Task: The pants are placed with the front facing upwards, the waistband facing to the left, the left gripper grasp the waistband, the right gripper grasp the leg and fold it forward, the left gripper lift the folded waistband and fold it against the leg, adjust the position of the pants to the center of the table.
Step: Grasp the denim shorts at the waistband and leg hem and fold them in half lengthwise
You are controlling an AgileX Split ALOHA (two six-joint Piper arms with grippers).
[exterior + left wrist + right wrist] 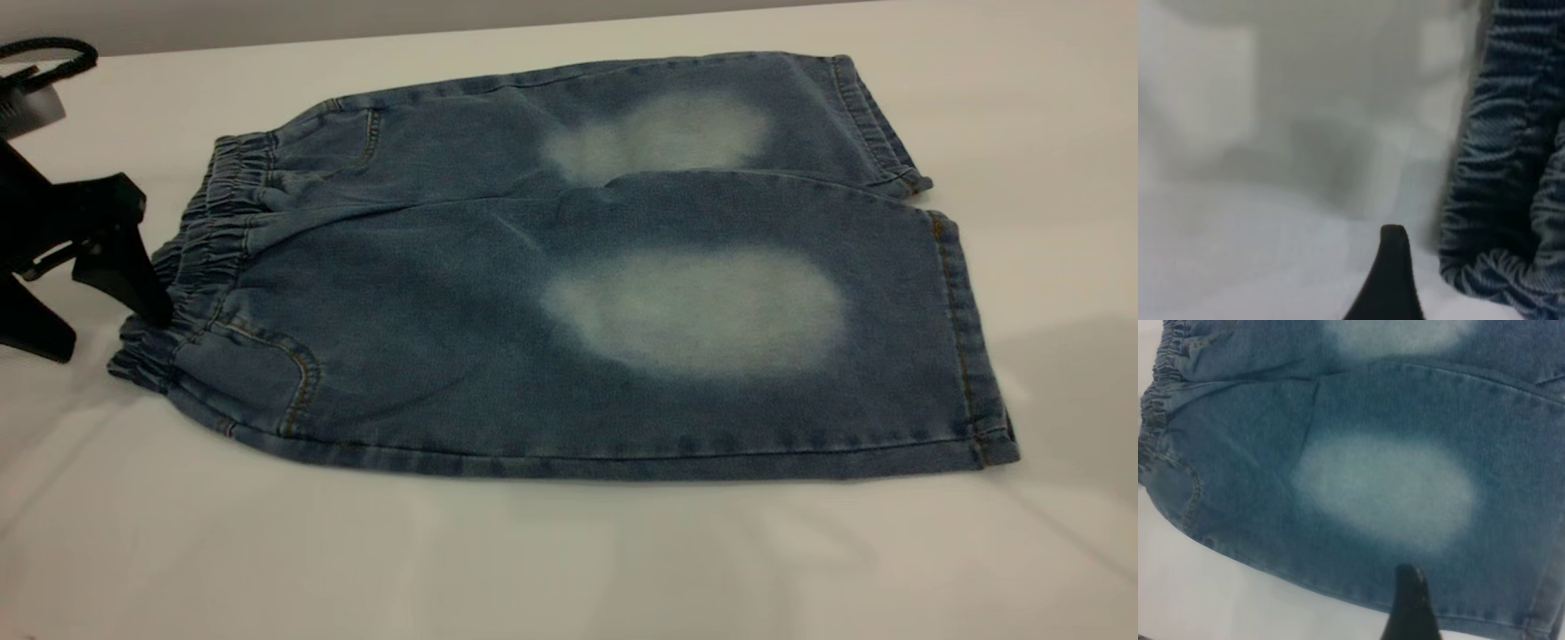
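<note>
The pants point(569, 293) lie flat on the table point(533, 569), blue denim with a pale oval on each leg. The ruffled waistband point(209, 240) points left. My left gripper point(102, 329) is at the far left and open. One finger tip rests against the waistband's near end, and the other finger sits on the table left of it. In the left wrist view a single black finger point(1393, 280) stands beside the waistband point(1511, 167). My right gripper point(1451, 610) is outside the exterior view. Its one visible finger point(1408, 603) hovers over the near leg's long edge point(1338, 587), holding nothing.
White table surface surrounds the pants on all sides, widest along the front. The table's back edge point(356, 37) runs close behind the far leg. A black cable point(53, 53) loops above the left arm.
</note>
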